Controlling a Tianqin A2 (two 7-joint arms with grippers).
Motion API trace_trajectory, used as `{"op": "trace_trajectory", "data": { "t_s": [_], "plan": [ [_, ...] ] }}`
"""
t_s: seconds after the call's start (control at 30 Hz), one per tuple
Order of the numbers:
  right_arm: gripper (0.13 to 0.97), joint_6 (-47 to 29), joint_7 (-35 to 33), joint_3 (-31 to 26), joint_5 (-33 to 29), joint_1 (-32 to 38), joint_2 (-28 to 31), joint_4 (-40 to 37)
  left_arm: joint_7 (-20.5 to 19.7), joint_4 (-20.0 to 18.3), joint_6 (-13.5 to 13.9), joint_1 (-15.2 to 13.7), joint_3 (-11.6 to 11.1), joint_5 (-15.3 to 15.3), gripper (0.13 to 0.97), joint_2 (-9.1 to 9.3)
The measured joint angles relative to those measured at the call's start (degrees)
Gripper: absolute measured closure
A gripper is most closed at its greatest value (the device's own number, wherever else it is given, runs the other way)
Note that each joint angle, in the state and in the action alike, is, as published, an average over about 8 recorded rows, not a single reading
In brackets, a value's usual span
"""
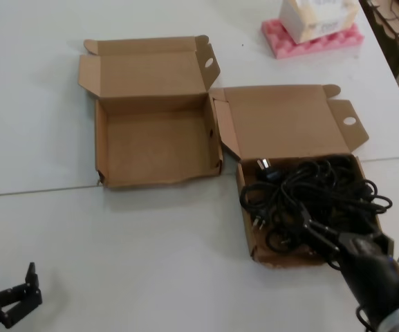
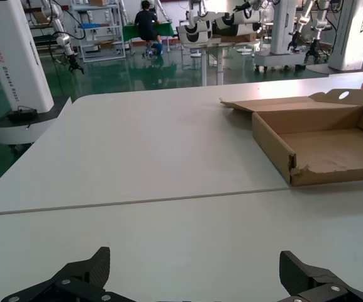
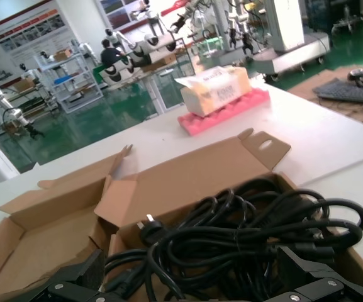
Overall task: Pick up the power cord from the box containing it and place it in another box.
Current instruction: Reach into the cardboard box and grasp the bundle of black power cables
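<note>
We see the power cord [image 1: 310, 197] lying as a loose black tangle inside the squarish cardboard box [image 1: 249, 235] on the right of the white surface [image 1: 151, 256], its plug [image 1: 263, 166] at the far left corner of the tray with the prongs showing. Some loops spill over the right wall. Our right hand [image 1: 327, 238] sits at the near right edge of that box, fingers spread wide over the cable, closed on nothing; in the right wrist view the two fingertips [image 3: 310, 267] stand apart on either side of the coils.

The wider box [image 1: 154, 138] with the wavy front wall and torn near left corner lies open just to the left, slightly farther away, touching or nearly touching the first box.

Our left hand [image 1: 19, 290] hovers above the white surface at the near left, well apart from both boxes, fingers open and holding nothing.

A pink foam block [image 1: 310, 41] carrying a pale carton [image 1: 317, 17] sits at the far right.
</note>
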Motion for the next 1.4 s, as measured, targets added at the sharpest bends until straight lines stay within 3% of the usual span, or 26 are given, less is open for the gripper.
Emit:
{"op": "trace_trajectory", "data": {
  "t_s": [0.33,0.7,0.97,1.07,1.33,1.4],
  "plan": [
    [0.129,-1.02,0.00,-0.61,-7.77,-0.06,8.16,6.04,0.00,0.00,0.00,0.00,0.00,0.00,0.172,0.00],
    [0.129,-7.19,0.00,-5.52,-12.97,8.93,17.42,-0.37,0.00,0.00,0.00,0.00,0.00,0.00,0.301,0.00],
    [0.131,-6.04,0.00,-16.54,-17.36,14.44,23.59,-3.52,0.00,0.00,0.00,0.00,0.00,0.00,0.452,0.00],
    [0.133,-2.68,0.00,-22.75,-21.10,17.40,25.60,-5.19,0.00,0.00,0.00,0.00,0.00,0.00,0.452,0.00],
    [0.150,7.34,0.00,-39.00,-32.65,26.69,28.67,-11.15,0.00,0.00,0.00,0.00,0.00,0.00,0.665,0.00],
    [0.165,8.84,0.00,-41.60,-34.22,28.41,28.87,-12.59,-0.01,0.00,0.00,0.00,0.00,0.00,0.684,0.00]
  ]
}}
